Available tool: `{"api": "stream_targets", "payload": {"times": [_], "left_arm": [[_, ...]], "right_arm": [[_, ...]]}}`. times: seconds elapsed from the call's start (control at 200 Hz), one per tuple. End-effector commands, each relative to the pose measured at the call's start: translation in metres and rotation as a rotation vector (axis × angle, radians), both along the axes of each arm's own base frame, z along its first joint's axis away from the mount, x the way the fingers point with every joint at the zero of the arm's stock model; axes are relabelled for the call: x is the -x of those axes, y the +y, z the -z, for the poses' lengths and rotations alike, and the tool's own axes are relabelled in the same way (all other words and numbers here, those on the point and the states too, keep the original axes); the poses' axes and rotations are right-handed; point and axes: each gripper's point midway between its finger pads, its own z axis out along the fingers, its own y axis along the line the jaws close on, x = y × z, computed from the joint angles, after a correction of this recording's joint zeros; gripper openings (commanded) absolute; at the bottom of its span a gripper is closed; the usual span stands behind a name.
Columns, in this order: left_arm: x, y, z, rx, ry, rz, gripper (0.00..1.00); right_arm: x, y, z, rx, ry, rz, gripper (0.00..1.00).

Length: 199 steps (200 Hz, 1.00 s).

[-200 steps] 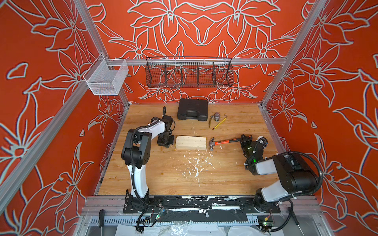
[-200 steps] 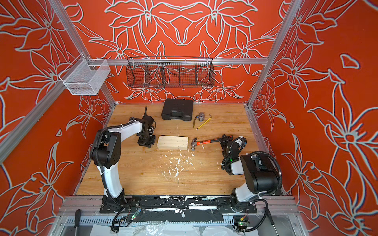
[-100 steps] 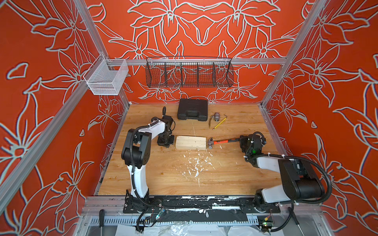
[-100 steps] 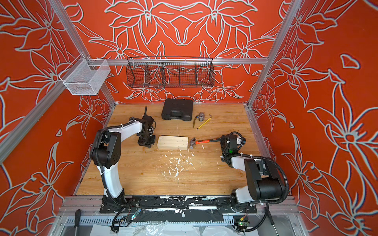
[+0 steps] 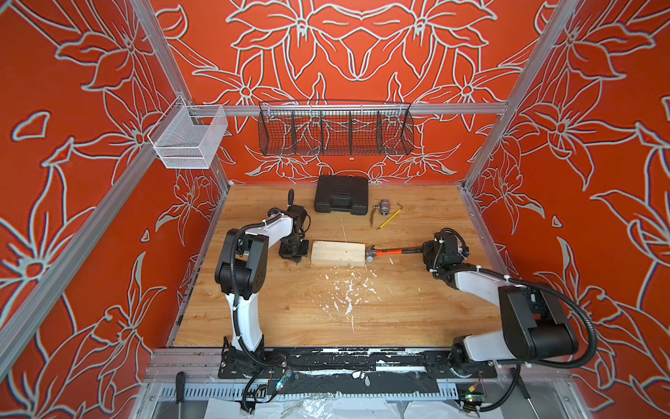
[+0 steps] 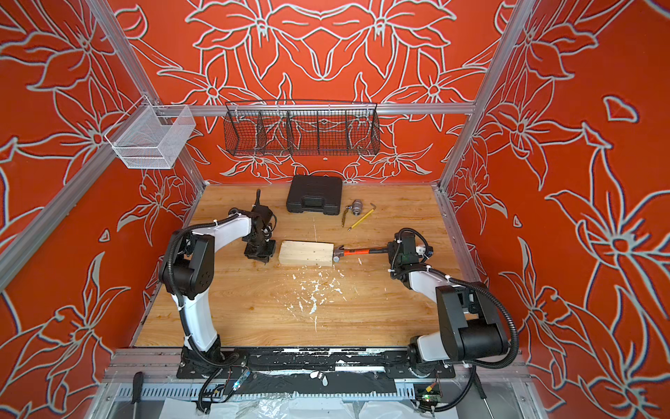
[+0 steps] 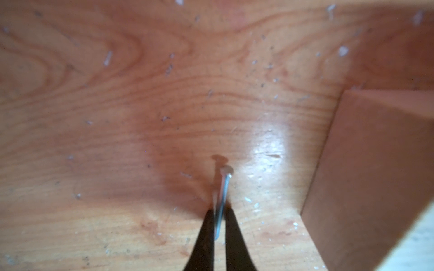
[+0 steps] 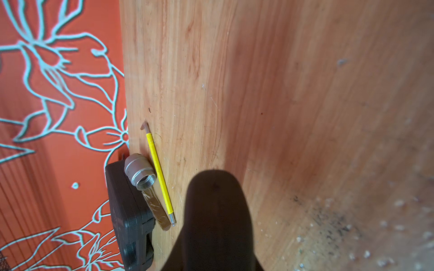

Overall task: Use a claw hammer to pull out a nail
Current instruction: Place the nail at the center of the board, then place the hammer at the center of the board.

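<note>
Orange-shafted, silver-headed, one claw hammer (image 5: 389,251) lies side to side in both top views, its head touching one wooden block (image 5: 338,253) and its black end clamped in the right gripper (image 5: 425,254). Left wrist view: one thin nail (image 7: 222,199), head toward the table (image 7: 94,117), between the narrow jaws of the left gripper (image 7: 219,211); pinched or loose, unclear. Right wrist view: one yellow pencil (image 8: 159,176).

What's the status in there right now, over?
Right end effector shut on claw hammer, head at wooden block end. Nail out, between left end effector fingers, grip unclear. Nothing blocking.
</note>
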Motion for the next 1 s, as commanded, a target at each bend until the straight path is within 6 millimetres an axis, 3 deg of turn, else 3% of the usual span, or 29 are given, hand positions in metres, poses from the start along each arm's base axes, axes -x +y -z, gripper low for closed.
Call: {"api": "stream_targets", "payload": {"times": [0.0,0.12,0.265,0.49,0.751,0.856,0.991], "left_arm": [[0.011,0.002,0.020,-0.005,0.060,0.006,0.17],[0.007,0.000,0.013,0.007,0.034,0.003,0.29],[-0.004,0.002,-0.012,0.003,-0.055,-0.002,0.40],[-0.020,0.004,-0.047,-0.012,-0.164,0.012,0.42],[-0.035,-0.018,-0.108,0.076,-0.420,0.142,0.48],[-0.036,-0.030,-0.116,0.106,-0.442,0.192,0.48],[-0.035,-0.040,-0.110,0.119,-0.424,0.219,0.48]], "right_arm": [[0.075,-0.012,0.069,0.163,0.378,-0.066,0.11],[0.076,-0.017,0.067,0.185,0.363,-0.045,0.10],[0.074,-0.017,0.066,0.185,0.381,-0.047,0.11],[0.075,-0.016,0.067,0.177,0.391,-0.037,0.14],[0.075,-0.016,0.067,0.185,0.354,-0.043,0.16],[0.076,-0.020,0.066,0.203,0.360,-0.030,0.18],[0.075,-0.021,0.064,0.213,0.368,-0.026,0.28]]}}
